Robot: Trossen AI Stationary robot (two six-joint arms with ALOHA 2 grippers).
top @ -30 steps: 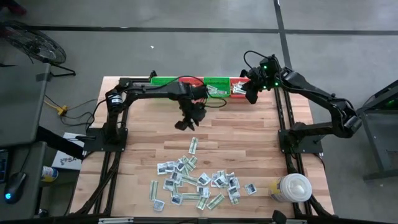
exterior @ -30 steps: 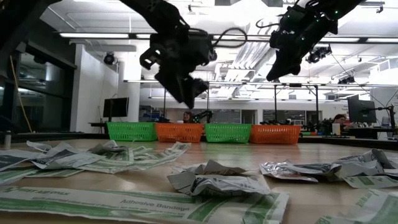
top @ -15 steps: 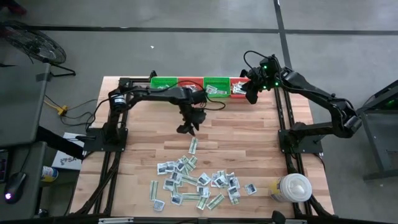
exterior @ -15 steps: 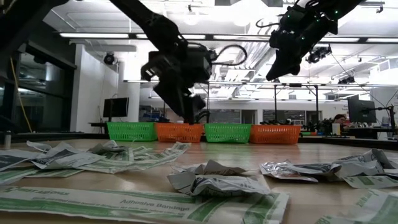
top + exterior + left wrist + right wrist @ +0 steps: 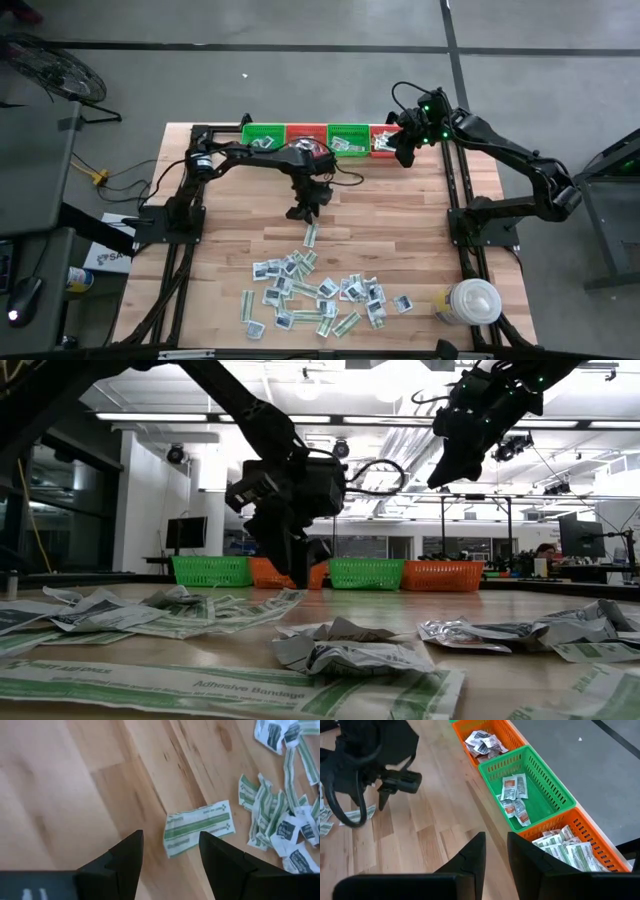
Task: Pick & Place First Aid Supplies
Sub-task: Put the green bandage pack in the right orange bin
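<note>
While both arms sit over the wooden surface, here's the layout:
Left hand: low over bare wood, just back of a lone green-striped strip; fingers spread, nothing in them.
Right hand: up high by the basket row at the far edge; narrow gap betw. fingers, nothing seen held.
Packets: main pile loose on wood, well nearer than lone strip; some already in baskets.
White tub: near corner, right of pile.
</note>
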